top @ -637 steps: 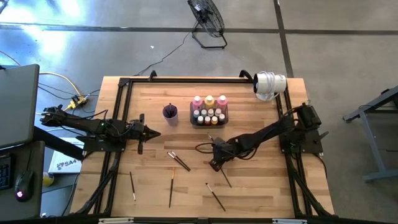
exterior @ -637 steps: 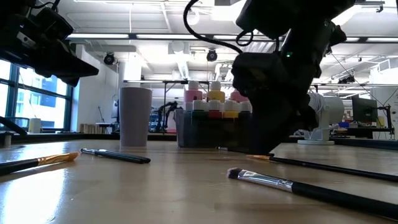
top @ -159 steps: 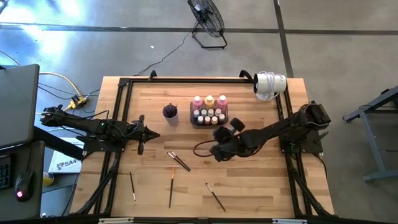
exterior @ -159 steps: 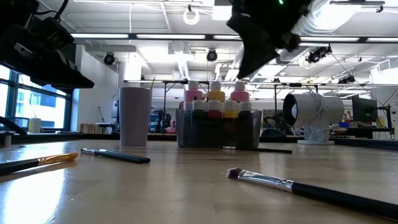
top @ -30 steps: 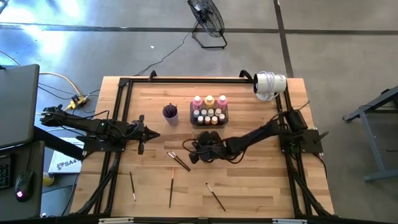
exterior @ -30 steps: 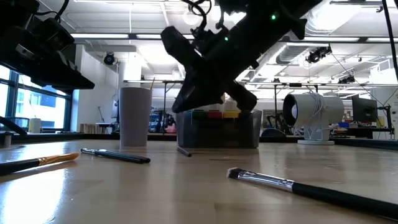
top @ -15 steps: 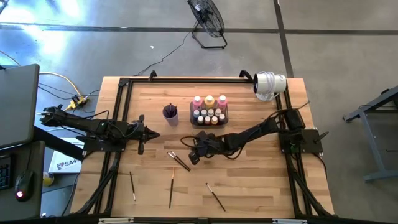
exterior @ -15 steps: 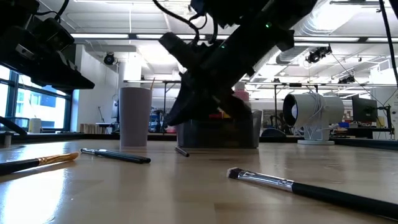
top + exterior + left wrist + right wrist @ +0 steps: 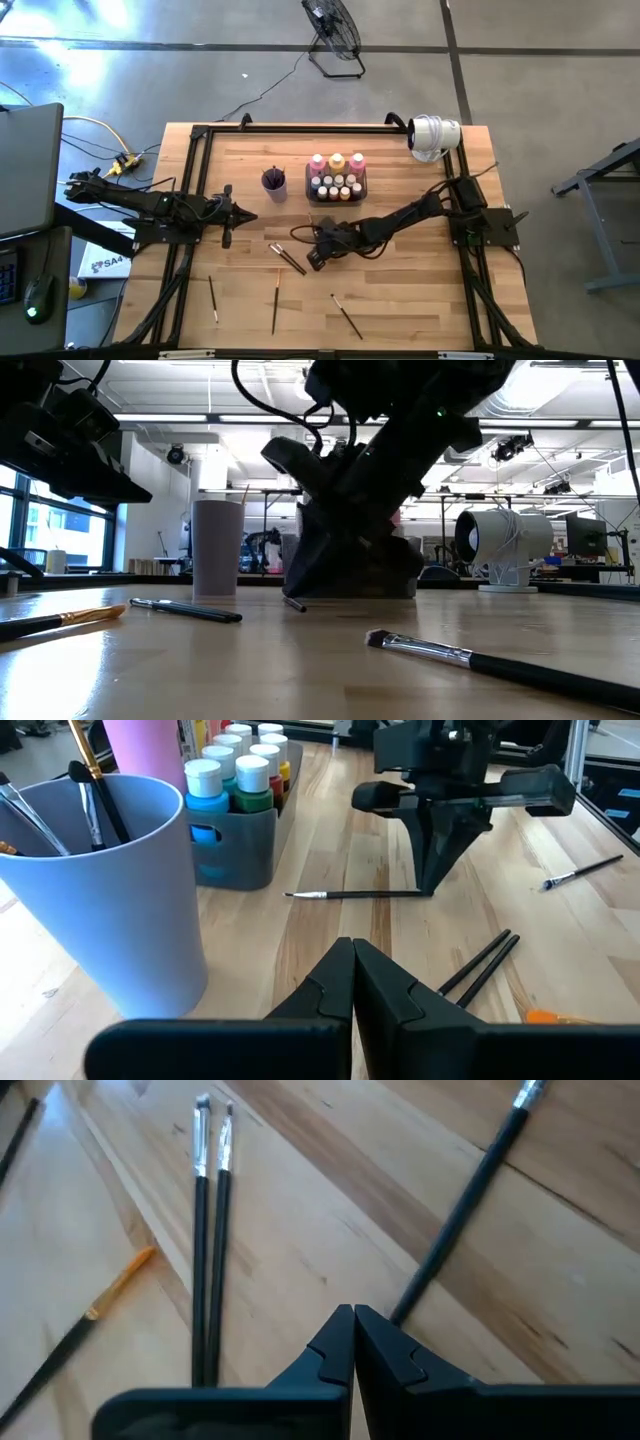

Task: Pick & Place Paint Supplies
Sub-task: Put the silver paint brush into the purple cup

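Observation:
My right gripper [image 9: 314, 256] points down at the table in front of the dark grey tray [image 9: 337, 196], shut over a thin dark paintbrush [image 9: 355, 895] that lies on the wood. The tray holds pink and yellow-orange bottles [image 9: 337, 161] and small white-capped ones [image 9: 240, 765]. The purple cup [image 9: 100, 890] left of the tray has brushes standing in it. A pair of dark brushes [image 9: 210, 1230] and an orange-tipped one [image 9: 115, 1295] lie on the table nearby. My left gripper [image 9: 352, 955] waits shut at the table's left side. My right gripper is at the paintbrush's handle end [image 9: 405, 1305], with nothing between the two fingers. The fingers come from above, pointing down. The brush lies flat on the table, its bristle end [image 9: 528, 1092] stretching away toward the tray.
More brushes lie toward the near edge: one [image 9: 213, 298] at the left, an orange-tipped one [image 9: 275, 300] and one [image 9: 347, 316] to the right. A white round device [image 9: 433, 135] stands at the far right corner. A black frame [image 9: 195, 180] runs along the table's sides.
My right gripper has moved sideways over the table in front of the tray and tipped to point more steeply down, ending at the brush's handle end. The brush has shifted from where it lay.

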Available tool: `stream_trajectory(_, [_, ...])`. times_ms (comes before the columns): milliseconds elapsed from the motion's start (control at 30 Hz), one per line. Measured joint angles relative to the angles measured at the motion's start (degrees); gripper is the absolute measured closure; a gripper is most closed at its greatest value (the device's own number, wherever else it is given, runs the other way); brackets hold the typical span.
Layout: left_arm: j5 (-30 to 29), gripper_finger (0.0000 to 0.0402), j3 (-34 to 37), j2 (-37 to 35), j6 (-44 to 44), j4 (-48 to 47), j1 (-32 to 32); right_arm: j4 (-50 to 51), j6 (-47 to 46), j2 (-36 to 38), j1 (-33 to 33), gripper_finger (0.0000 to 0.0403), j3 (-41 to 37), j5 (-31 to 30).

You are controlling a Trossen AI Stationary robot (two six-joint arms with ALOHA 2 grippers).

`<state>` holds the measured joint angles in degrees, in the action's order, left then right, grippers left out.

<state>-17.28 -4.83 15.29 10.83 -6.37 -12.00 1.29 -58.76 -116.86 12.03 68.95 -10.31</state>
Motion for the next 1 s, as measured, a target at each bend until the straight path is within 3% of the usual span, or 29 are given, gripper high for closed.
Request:
stream_trajectory(400, [0.00,0.0401,0.01,0.02,0.00,-0.02,0.00,10.04,-2.59,0.48,0.02,0.0400,0.12,-2.89])
stream_trajectory(633, [0.00,0.0401,0.01,0.02,0.00,-0.02,0.00,11.11,-2.60,0.72,0.00,0.0400,0.17,-3.03])
stream_trajectory(833, [0.00,0.0401,0.01,0.02,0.00,-0.08,-0.01,11.57,1.12,3.40,-0.04,0.0400,-0.04,3.64])
stream_trajectory(1000, [0.00,0.0401,0.01,0.02,0.00,-0.11,-0.01,16.46,1.73,9.24,0.45,0.0400,0.11,5.07])
